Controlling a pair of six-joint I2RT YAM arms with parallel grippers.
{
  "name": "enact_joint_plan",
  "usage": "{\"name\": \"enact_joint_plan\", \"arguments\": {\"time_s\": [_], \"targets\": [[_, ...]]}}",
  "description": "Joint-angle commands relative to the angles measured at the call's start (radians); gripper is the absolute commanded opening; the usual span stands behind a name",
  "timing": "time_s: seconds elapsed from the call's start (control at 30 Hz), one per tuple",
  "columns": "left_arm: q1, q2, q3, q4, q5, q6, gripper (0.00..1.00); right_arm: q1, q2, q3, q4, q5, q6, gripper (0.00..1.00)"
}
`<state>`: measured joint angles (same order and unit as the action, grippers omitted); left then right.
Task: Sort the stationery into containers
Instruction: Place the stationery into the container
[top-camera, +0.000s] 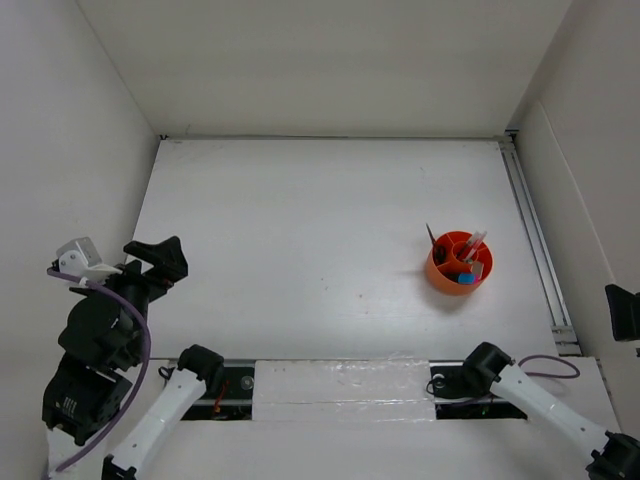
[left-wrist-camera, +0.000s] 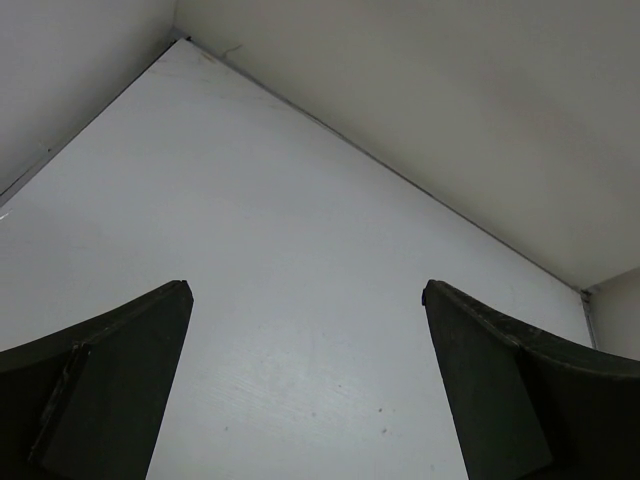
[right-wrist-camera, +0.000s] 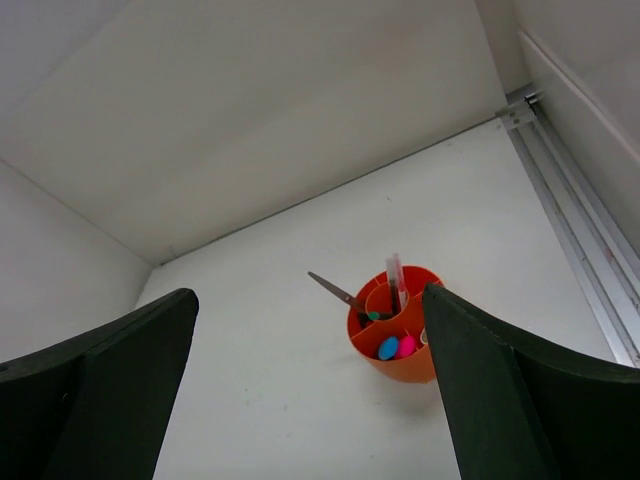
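The right tool (right-wrist-camera: 310, 292) is closest to me. Its dark fingers fill the bottom of the wrist view, spread wide with nothing between them. The left tool (left-wrist-camera: 305, 290) is just as wide and empty above the plain white counter (left-wrist-camera: 300, 200).

Ahead of the right tool, on the counter's right side, stands the round orange plastic cup with inner dividers (right-wrist-camera: 395, 368). The black-handled scissors (right-wrist-camera: 335, 290) lean out of it, point up. A thin pale pen (right-wrist-camera: 396, 272) stands in the middle, with a short blue marker (right-wrist-camera: 388, 348) and a pink marker (right-wrist-camera: 406, 346) in front.

I judge the cup light, stiff, slick and easily tipped. I'd pinch its rim on the side away from the scissors.
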<state>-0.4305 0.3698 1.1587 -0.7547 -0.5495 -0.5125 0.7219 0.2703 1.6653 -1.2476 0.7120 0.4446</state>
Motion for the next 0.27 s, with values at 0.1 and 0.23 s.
{"name": "enact_joint_plan", "arguments": {"time_s": [0.1, 0.23], "targets": [[-0.001, -0.026, 0.002, -0.008, -0.006, -0.041, 1.0, 0.027, 0.023, -0.015, -0.07, 0.009, -0.034, 1.0], [-0.001, 0.0, 0.002, 0.002, 0.003, -0.041, 1.0, 0.037, 0.023, -0.015, -0.061, 0.02, -0.024, 1.0]]}}
